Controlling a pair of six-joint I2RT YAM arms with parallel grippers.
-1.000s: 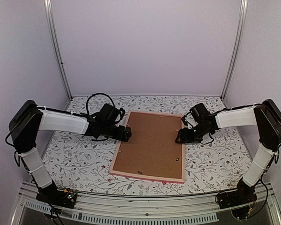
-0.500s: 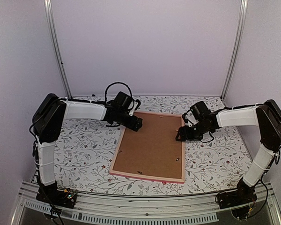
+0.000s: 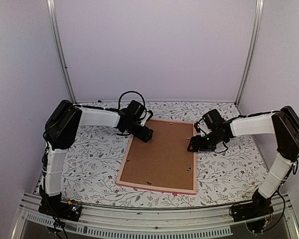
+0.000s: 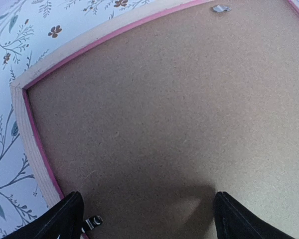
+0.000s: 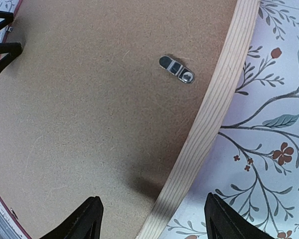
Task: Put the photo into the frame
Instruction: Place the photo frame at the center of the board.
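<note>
The frame [image 3: 157,187] lies face down in the middle of the flowered table cloth [image 3: 89,159], with the brown backing board [image 3: 162,157] filling it. Whether the photo is underneath I cannot tell. A small metal turn clip [image 5: 176,69] sits near the right rail. The left gripper [image 3: 145,134] has swung from the left rail up to the far-left corner, jaws spread wide over the board. The right gripper [image 3: 192,146] has barely stirred – fairly wide, straddling the right rail, holding nothing.
</note>
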